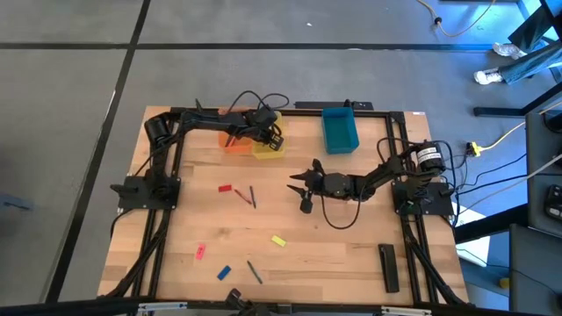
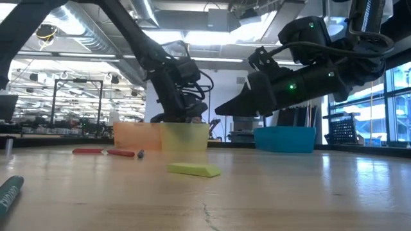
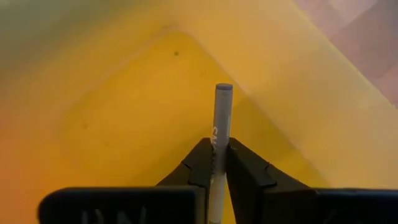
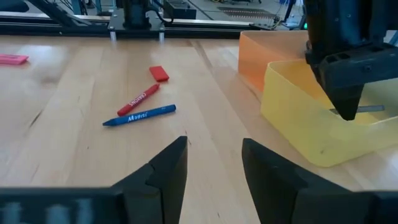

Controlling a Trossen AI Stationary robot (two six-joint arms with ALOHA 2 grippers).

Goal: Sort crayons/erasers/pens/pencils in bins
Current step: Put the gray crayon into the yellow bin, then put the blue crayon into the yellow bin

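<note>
1. A grey crayon [image 3: 222, 124] is sitting pinched between the fingers of the left tool [image 3: 219, 163], nearly level inside the yellow bin [image 1: 269, 151] at the worktop's [image 1: 351, 246] far edge.
2. The left tool is hanging inside that bin, just beside the orange bin [image 1: 234, 143]; the teal bin [image 1: 340, 129] is standing apart to the right.
3. The step in hand is looking like the drop: letting go cleanly, with the crayon low over the bin floor and clear of the walls, should keep it from bouncing out. Lifting straight up afterwards should avoid tipping the light tub.
4. The right tool [image 1: 303, 187] is waiting over mid-worktop, fingers spread and holding nothing.
5. Items awaiting sorting are lying loose on the worktop: a red eraser [image 1: 225, 188] beside a red crayon [image 4: 138, 98] and a blue crayon [image 4: 139, 115], a yellow eraser [image 1: 278, 240], a pink eraser [image 1: 200, 252], a blue eraser [image 1: 224, 273] and another crayon [image 1: 254, 272] nearer the front.
6. A black bar [image 1: 387, 266] is lying by the right front corner.
7. Hard to make out: whether anything else is lying in the yellow or orange bins, since the arm is covering them from above.
</note>
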